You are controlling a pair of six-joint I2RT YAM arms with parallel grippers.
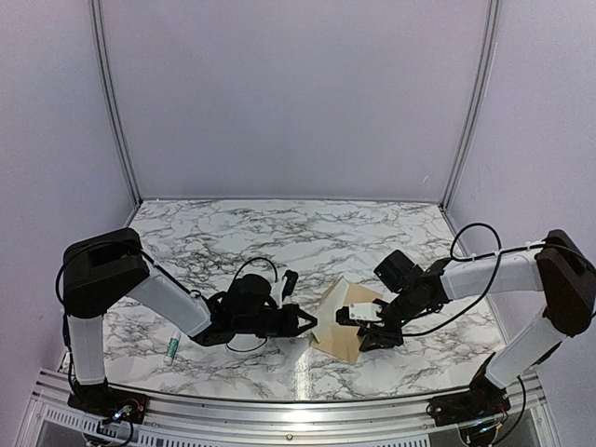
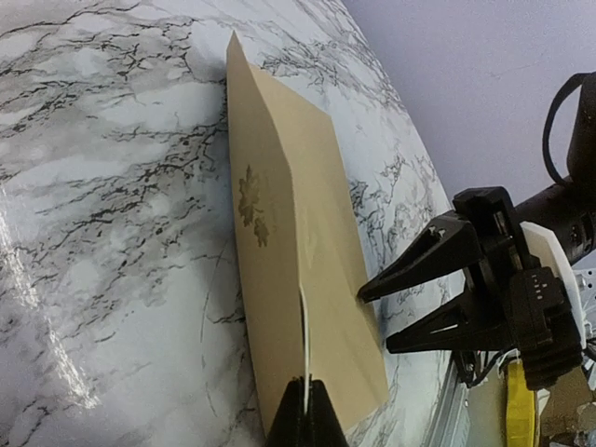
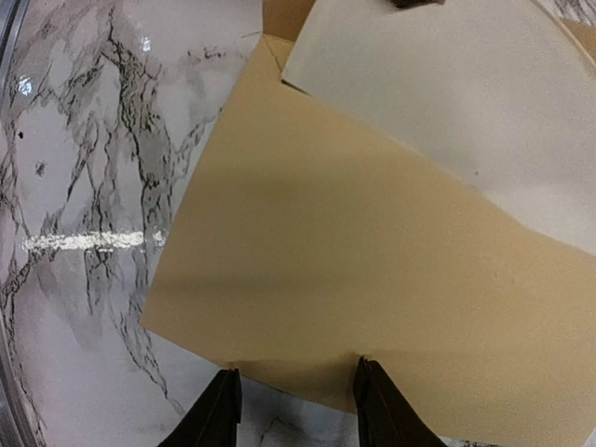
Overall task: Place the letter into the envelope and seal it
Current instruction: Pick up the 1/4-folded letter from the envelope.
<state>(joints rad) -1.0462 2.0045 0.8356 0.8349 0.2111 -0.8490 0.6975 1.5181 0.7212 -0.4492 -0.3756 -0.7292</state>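
Observation:
The tan envelope (image 1: 337,341) lies flat on the marble table between my grippers; it also shows in the left wrist view (image 2: 270,177) and the right wrist view (image 3: 326,251). The cream letter (image 3: 466,102) lies slanted against the envelope's far part; I cannot tell whether its edge is inside. In the left wrist view the letter (image 2: 304,335) shows edge-on as a thin white line. My left gripper (image 1: 307,324) (image 2: 305,399) is shut on that edge. My right gripper (image 1: 359,329) (image 3: 296,408) (image 2: 377,317) is open and empty, its fingertips (image 3: 223,410) at the envelope's near edge.
A small white and green tube (image 1: 172,349) lies on the table near the left arm. The metal rail (image 1: 298,410) runs along the table's front edge. A yellow object (image 2: 517,410) shows beyond the edge, behind the right gripper.

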